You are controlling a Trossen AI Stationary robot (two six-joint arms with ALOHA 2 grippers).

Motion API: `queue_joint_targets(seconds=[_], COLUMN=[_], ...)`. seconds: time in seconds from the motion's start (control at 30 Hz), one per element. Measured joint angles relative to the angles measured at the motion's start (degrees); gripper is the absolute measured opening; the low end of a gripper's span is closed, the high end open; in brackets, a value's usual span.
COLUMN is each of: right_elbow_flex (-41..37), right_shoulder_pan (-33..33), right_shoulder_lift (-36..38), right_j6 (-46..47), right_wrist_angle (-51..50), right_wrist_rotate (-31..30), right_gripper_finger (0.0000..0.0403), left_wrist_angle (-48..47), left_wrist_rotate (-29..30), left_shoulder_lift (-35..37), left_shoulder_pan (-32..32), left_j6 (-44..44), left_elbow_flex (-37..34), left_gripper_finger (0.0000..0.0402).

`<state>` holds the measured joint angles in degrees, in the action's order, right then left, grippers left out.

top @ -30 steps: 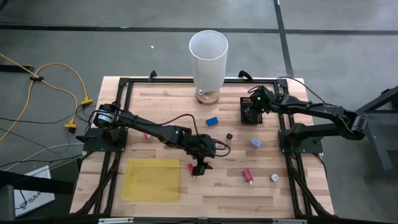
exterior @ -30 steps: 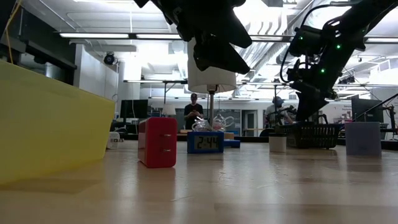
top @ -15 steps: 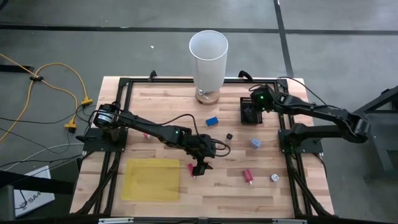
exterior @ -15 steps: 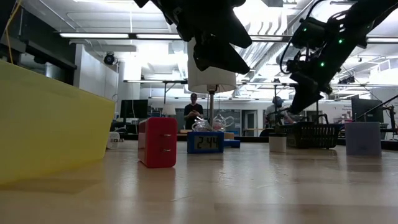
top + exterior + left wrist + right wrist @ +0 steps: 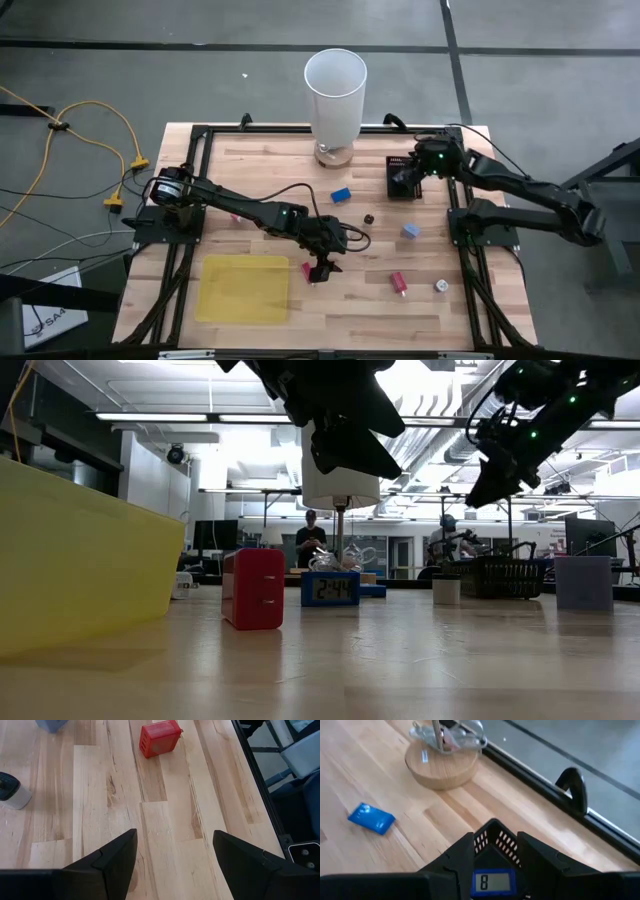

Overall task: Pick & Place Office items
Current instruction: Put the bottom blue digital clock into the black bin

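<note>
Low view, nearest first: the red block (image 5: 253, 589) stands near the tabletop's front edge, the left gripper (image 5: 320, 268) hanging above with jaws spread, unchanged. Farther back, the right gripper (image 5: 488, 482) has lifted above the black basket (image 5: 403, 178) by the far edge; its jaws hold nothing.
</note>
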<state>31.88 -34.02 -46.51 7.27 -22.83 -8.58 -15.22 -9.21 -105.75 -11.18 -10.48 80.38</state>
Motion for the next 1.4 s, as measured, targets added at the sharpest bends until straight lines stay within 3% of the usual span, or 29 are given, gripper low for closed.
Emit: queue_joint_targets(seconds=[0.37,1.03,1.4], right_elbow_flex=[0.0,0.0,0.0], right_shoulder_pan=[1.7,20.8,34.8], right_shoulder_lift=[1.8,1.8,1.8], right_j6=[-4.0,-13.5,-16.3], right_wrist_angle=[0.0,1.9,2.0], right_wrist_rotate=[10.4,9.9,2.1], right_gripper_finger=[0.0137,0.0137,0.0137], left_wrist_angle=[0.0,-0.3,-0.3], left_wrist_rotate=[0.0,0.0,0.0], left_shoulder_lift=[0.0,0.0,0.0], left_shoulder_pan=[0.0,0.0,0.0], left_j6=[0.0,0.0,0.0], left_elbow_flex=[0.0,0.0,0.0], left_gripper_finger=[0.0254,0.0254,0.0254])
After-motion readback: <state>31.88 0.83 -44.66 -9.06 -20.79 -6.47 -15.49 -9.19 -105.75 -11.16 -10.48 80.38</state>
